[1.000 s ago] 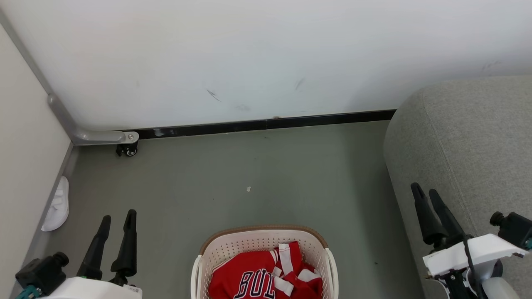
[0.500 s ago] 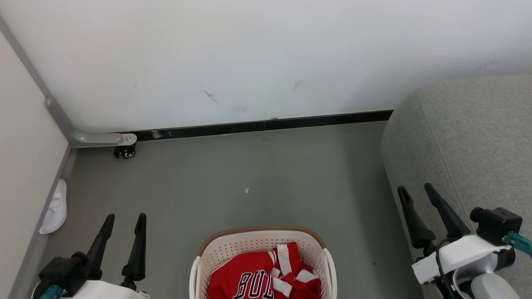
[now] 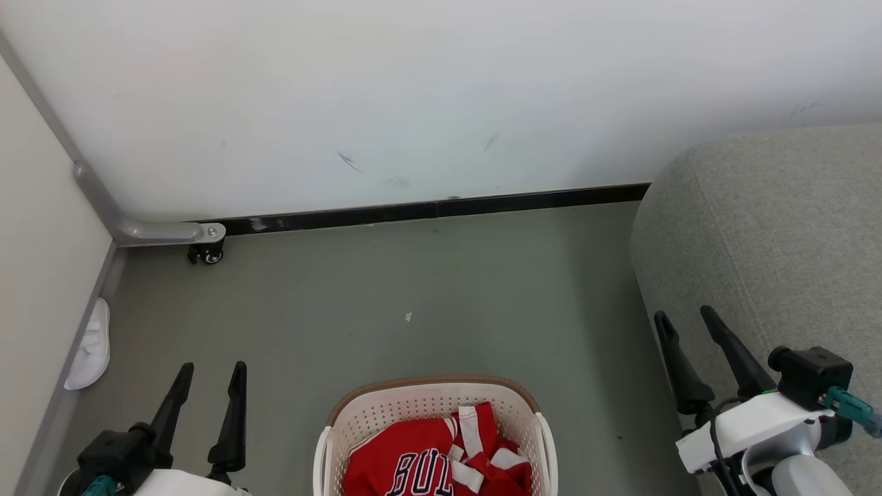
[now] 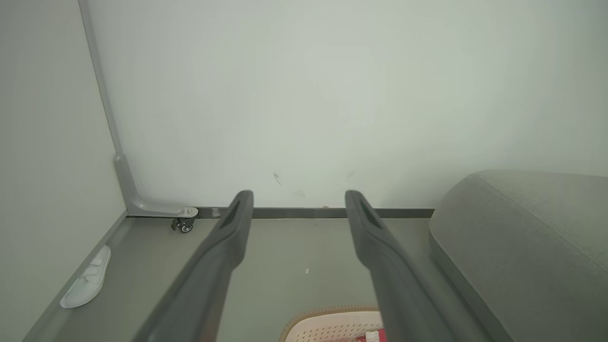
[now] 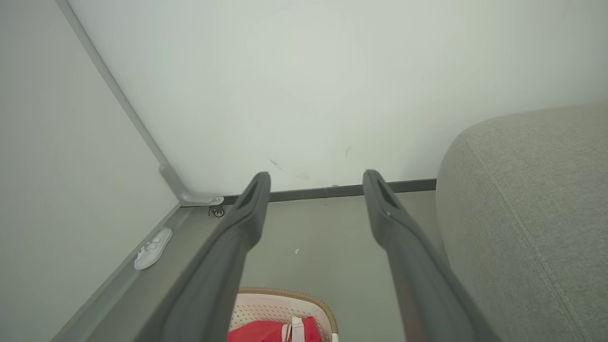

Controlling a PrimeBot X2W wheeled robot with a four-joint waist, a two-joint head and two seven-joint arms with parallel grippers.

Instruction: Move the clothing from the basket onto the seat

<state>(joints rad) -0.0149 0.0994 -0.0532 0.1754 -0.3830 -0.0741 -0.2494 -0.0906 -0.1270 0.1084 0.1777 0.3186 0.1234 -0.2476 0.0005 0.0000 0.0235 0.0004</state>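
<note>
Grey floor [image 3: 441, 275]; basket [image 3: 434, 383] and clothing [image 3: 413, 451] partly off-frame

The basket [image 3: 434, 381] stands on the floor [image 3: 482, 275] at the near middle with the clothing [image 3: 420, 458] lying in it. The left gripper [image 3: 213, 368] is off to its left and the right gripper [image 3: 684, 314] off to its right, both apart from it. The seat [image 3: 778, 227] takes the right side, well right of the basket, running back toward the wall [image 3: 413, 103], with the right gripper at its left edge. At the far left a slipper [image 3: 89, 344] lies on the floor along the side panel [image 3: 34, 241], a caster [image 3: 205, 253] sits in the corner beyond it, and a scrap [image 3: 408, 317] lies between basket and wall.
</note>
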